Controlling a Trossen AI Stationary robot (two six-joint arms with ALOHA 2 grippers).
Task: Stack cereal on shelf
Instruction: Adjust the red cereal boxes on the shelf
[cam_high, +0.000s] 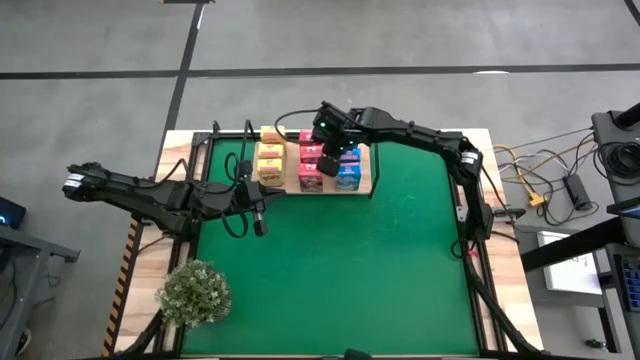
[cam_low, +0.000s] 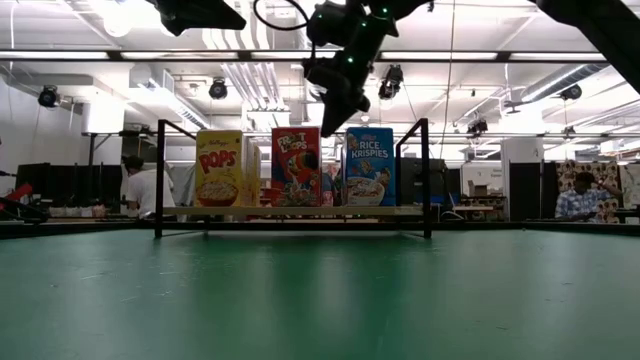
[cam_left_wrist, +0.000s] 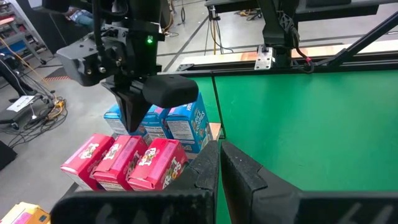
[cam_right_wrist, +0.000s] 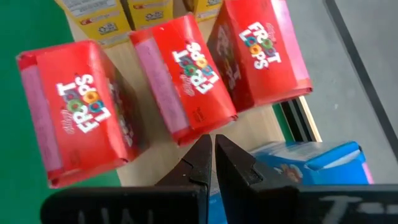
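Observation:
The wooden shelf (cam_high: 363, 160) lies at the far middle of the green mat (cam_high: 350, 270). On it stand three rows of cereal cartons: yellow (cam_high: 270, 160) on the left, pink-red (cam_high: 311, 170) in the middle and blue (cam_high: 348, 178) on the right. My right gripper (cam_right_wrist: 213, 158) is shut and empty. It hangs at the gap between the red cartons (cam_right_wrist: 186, 74) and the blue cartons (cam_right_wrist: 323, 168), its fingertips just below their tops in the low view (cam_low: 340, 95). My left gripper (cam_high: 258, 226) is shut and empty over the mat, just near of the shelf's left end.
A bushy pale green plant (cam_high: 194, 292) stands at the mat's near left corner. The shelf's black wire frame (cam_low: 160, 180) rises at both its ends. Cables lie to the right of the table. People show in the room beyond the table.

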